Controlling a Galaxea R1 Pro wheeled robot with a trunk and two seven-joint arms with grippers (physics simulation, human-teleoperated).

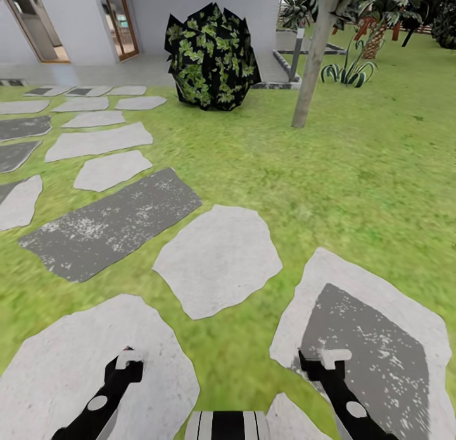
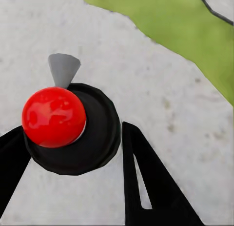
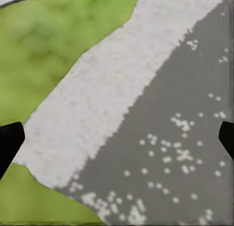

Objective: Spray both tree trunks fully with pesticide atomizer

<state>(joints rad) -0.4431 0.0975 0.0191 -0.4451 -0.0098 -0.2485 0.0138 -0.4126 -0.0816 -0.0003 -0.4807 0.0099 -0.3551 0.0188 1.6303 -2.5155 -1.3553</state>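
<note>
Atomizer, red-knobbed, clamped in left gripper over a paving stone; right gripper spread wide, empty. Best to roll across grass toward tree trunk ahead-right, nozzle aimed at bark.

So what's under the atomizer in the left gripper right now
Under the atomizer the left wrist view shows a pale grey paving stone, with grass beyond its edge. The patch of stone directly beneath its black body is covered.
</note>
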